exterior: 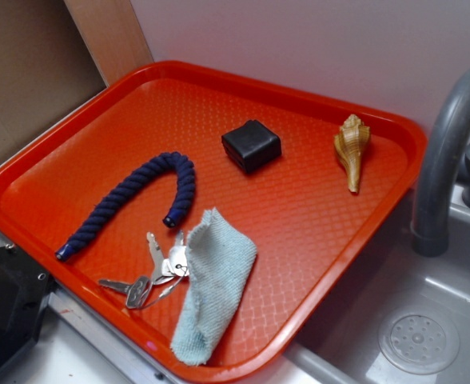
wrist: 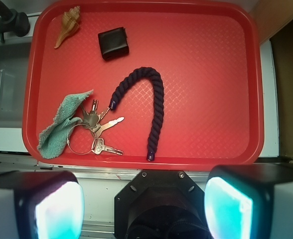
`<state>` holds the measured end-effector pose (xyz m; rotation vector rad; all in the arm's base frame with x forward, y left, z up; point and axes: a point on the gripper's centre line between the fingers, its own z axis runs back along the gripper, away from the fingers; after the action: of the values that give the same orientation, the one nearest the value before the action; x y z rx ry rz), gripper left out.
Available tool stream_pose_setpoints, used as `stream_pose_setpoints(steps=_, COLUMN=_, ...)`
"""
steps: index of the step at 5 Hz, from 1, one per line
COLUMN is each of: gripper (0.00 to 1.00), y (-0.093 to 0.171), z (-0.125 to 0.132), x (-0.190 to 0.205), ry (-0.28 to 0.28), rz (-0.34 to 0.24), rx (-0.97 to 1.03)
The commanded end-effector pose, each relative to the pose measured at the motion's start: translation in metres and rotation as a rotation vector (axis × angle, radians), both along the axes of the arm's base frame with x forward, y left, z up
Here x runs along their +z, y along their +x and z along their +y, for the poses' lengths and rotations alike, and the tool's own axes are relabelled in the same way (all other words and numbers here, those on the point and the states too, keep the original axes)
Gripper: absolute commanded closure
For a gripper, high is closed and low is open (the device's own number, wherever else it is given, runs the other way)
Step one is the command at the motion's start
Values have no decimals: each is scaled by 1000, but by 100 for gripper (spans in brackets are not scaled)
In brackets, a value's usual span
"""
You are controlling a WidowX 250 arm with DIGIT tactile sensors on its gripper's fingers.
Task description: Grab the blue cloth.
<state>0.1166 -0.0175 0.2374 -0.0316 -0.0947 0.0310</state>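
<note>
On the red tray, by its near left corner in the wrist view: the blue cloth, pale blue-green, fuzzy, folded long, touching one bunch of keys. Further right, one shell at the far left corner, one black box, one navy rope curved mid-tray. Gripper wide open, holding nothing, off the near edge.

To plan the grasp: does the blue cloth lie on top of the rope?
No, the blue cloth lies apart from the rope, touching only the keys.
</note>
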Motion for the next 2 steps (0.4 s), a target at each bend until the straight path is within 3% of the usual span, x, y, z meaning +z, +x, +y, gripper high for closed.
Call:
stream_pose_setpoints(steps=1, gripper=0, y=0, z=0, x=0, ry=0, rz=0, rx=0)
stream_pose_setpoints(steps=2, gripper=0, y=20, z=-23, x=-25, ry=-5, rz=-4, rx=135)
